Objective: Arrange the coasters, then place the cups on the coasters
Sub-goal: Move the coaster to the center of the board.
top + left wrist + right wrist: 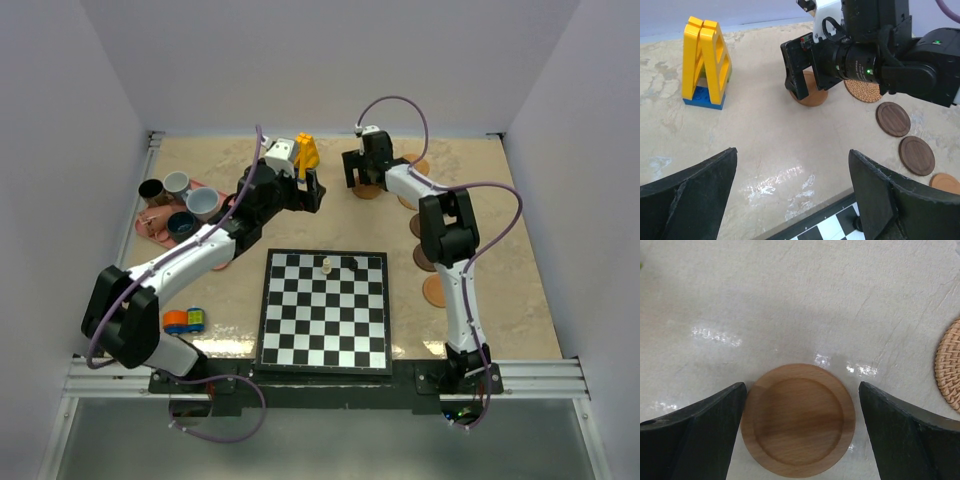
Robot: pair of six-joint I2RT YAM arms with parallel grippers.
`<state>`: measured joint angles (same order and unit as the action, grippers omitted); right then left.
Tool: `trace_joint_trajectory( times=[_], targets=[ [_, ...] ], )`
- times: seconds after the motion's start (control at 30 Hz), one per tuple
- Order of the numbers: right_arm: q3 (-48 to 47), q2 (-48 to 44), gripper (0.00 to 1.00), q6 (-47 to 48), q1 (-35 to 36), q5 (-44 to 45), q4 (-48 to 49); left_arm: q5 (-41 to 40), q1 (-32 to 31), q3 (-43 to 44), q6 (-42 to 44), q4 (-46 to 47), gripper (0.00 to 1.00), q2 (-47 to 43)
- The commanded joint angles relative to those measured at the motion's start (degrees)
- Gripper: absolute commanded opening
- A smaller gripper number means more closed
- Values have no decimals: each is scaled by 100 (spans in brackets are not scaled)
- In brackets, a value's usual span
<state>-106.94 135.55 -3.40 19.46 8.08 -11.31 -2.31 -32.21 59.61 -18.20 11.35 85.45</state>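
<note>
The right tool [802, 386] is hovering wide open, empty, over a tan round wooden coaster [798, 421], the left tool [792, 151] is also wide open and empty, while small handled cups [203, 203] are waiting unplaced at left.

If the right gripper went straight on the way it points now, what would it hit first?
Most likely the light wooden coaster, lying flat straight ahead, framed by the open right gripper; the gap to it is unclear.

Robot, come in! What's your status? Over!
Left tool open, empty. Right tool open, straddling tan wooden coaster. Cups grouped at left. Yellow block tower nearby, not blocking.
</note>
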Motion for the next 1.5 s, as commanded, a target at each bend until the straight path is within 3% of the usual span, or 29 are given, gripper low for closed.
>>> trace_joint_trajectory(
  times=[0.0,0.17,0.5,1.03,1.47],
  targets=[
    [-450,164,99,260,-13,-7,-274,-42,65,-2,211,-563,98,-581],
    [-381,235,99,296,-13,-350,-433,134,74,111,378,-1003,99,-819],
    [242,-80,92,50,-13,-96,-899,29,83,288,861,-1496,99,-1223],
    [2993,-2013,85,-451,22,62,-179,-130,118,-266,1099,-1032,99,-1918],
    [4479,-3148,81,-723,110,142,164,-24,118,-538,993,-828,99,-1971]
  ],
)
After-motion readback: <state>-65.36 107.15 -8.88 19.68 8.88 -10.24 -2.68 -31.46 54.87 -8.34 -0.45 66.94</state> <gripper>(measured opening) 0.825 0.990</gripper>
